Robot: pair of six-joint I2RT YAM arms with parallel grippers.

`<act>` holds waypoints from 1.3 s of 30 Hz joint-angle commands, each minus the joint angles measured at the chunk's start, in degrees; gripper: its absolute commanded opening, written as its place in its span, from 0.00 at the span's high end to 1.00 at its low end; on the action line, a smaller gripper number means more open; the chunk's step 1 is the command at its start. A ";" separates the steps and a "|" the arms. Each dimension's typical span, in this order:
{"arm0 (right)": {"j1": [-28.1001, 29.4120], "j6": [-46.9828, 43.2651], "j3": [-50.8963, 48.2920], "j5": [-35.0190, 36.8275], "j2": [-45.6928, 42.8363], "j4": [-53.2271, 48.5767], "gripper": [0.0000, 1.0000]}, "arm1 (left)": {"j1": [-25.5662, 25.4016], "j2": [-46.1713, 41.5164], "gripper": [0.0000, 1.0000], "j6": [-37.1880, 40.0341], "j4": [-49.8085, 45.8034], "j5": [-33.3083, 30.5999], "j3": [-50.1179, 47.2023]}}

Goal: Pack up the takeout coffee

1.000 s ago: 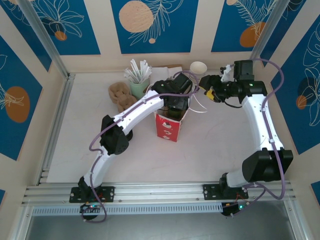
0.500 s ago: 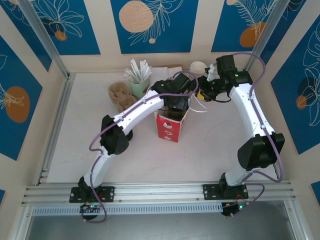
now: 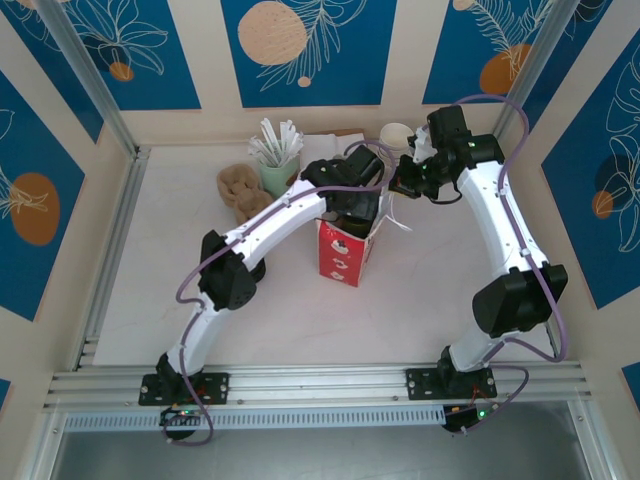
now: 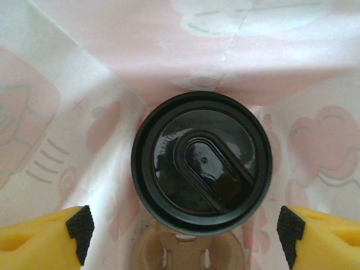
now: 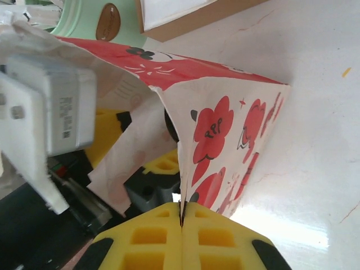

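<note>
- Down inside the bag (image 3: pixel 345 255) stands the coffee (image 4: pixel 201 162), upright, with its round black lid facing the left wrist camera. Pale printed paper walls rise around it on the sides that show.
- The left gripper (image 4: pixel 184 232) hangs in the bag's mouth above the lid, jaws spread wide and holding nothing. One yellow finger shows at each lower corner of its view, and the lid lies between and beyond them, touching neither.
- The right gripper (image 5: pixel 181 222) is clamped on the bag's rim, its two yellow fingers pressed flat together with the paper edge pinched between them. From above, that grip is at the bag's far right corner.
- The bag is red outside with flower prints and stands mid-table on the white table (image 3: pixel 450 260).
- Behind it to the left is a pale green cup (image 3: pixel 275 165) full of white sticks, with two brown rounded things (image 3: pixel 243 190) beside that.
- A white cup (image 3: pixel 397 135) sits near the back wall — close to the right arm's wrist.
</note>
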 commanded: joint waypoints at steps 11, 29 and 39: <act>-0.51 -3.34 1.53 -1.02 0.12 -3.06 0.99 | 0.01 -11.87 0.14 -3.73 4.16 10.45 -2.93; -0.42 -6.29 -5.75 -16.34 -5.61 3.55 0.99 | 5.43 -23.21 0.14 -1.23 6.93 8.90 -0.67; 0.66 -8.08 -11.40 -25.40 -10.18 9.37 0.99 | 13.08 -36.72 0.13 -1.56 9.52 -0.55 -17.24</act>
